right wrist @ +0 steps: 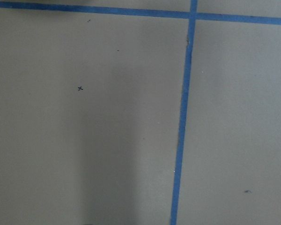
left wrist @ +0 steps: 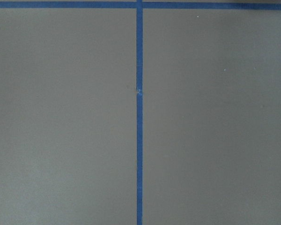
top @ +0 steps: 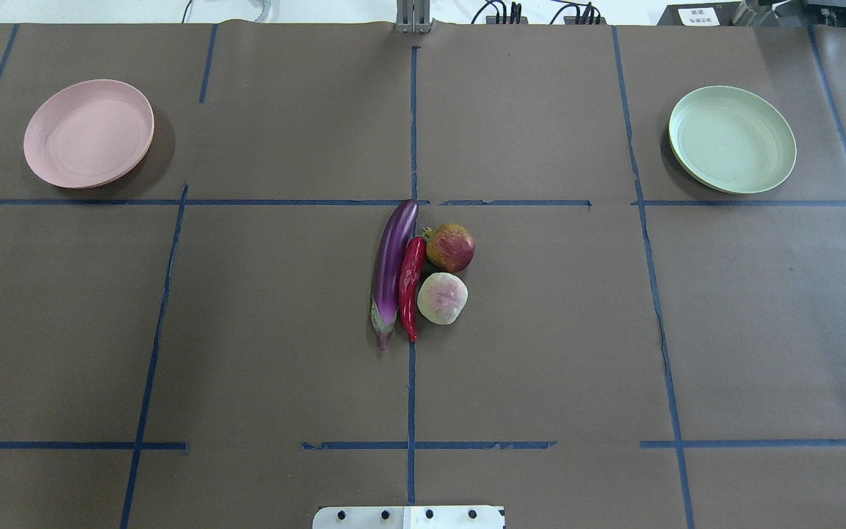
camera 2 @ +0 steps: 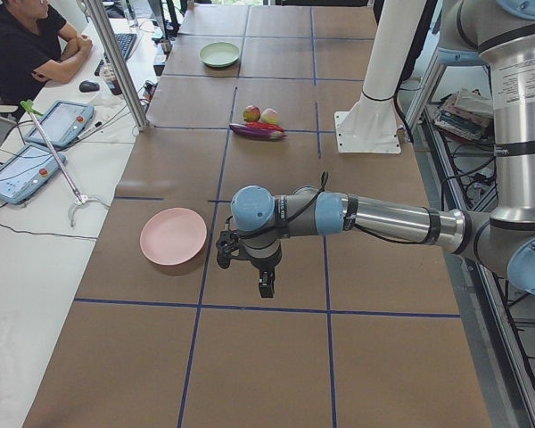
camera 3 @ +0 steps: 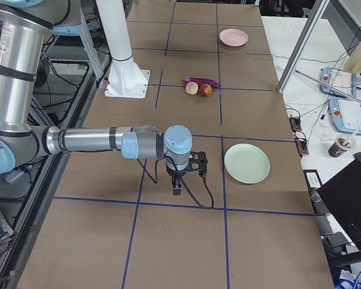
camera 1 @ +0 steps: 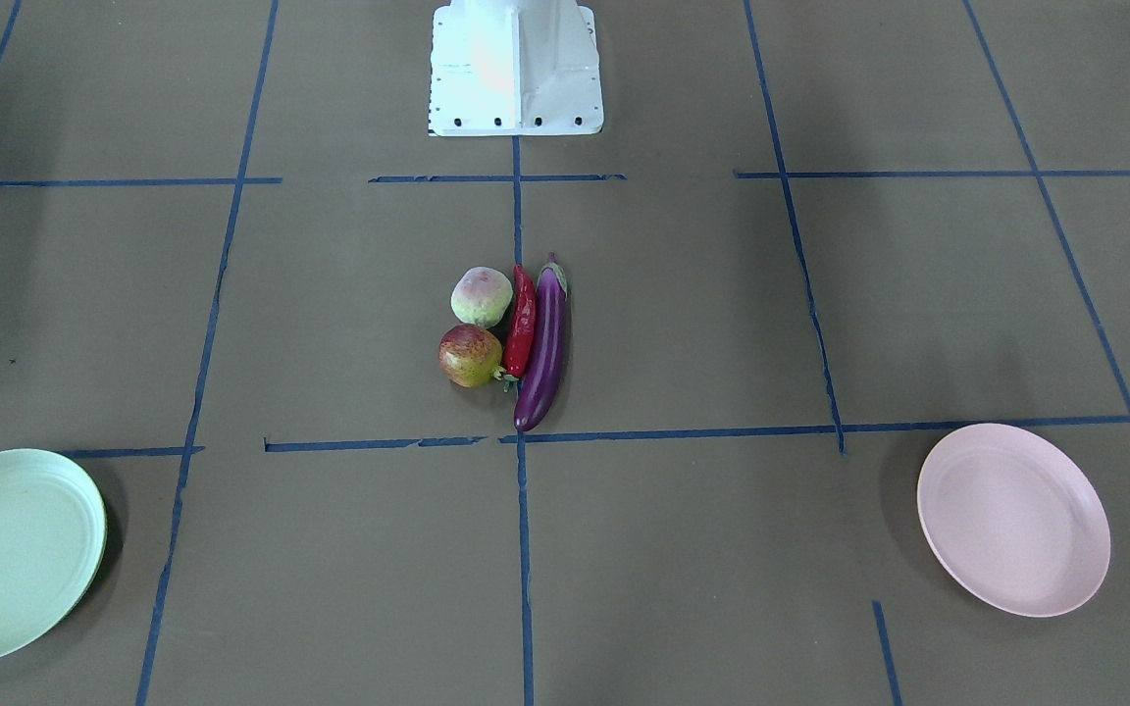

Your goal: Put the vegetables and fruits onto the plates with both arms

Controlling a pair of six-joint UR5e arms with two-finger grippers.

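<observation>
The purple eggplant (top: pixel 393 264), red chili (top: pixel 411 283), red-and-yellow pomegranate-like fruit (top: pixel 450 247) and pale green fruit with a pink blush (top: pixel 443 297) lie bunched together at the table's middle. The pink plate (top: pixel 89 133) is at the far left and the green plate (top: pixel 731 139) at the far right; both hold nothing. My left gripper (camera 2: pixel 264 287) hangs over bare table beside the pink plate (camera 2: pixel 173 235). My right gripper (camera 3: pixel 177 189) hangs beside the green plate (camera 3: pixel 246 163). I cannot tell whether either is open. Both wrist views show only brown table and blue tape.
The white base block (camera 1: pixel 516 69) stands at the table's robot-side edge. Blue tape lines (top: pixel 411 125) grid the brown surface. An operators' desk with tablets (camera 2: pixel 27 169) and a seated person (camera 2: pixel 22 45) runs along the far side, behind a metal pole (camera 2: pixel 116 62).
</observation>
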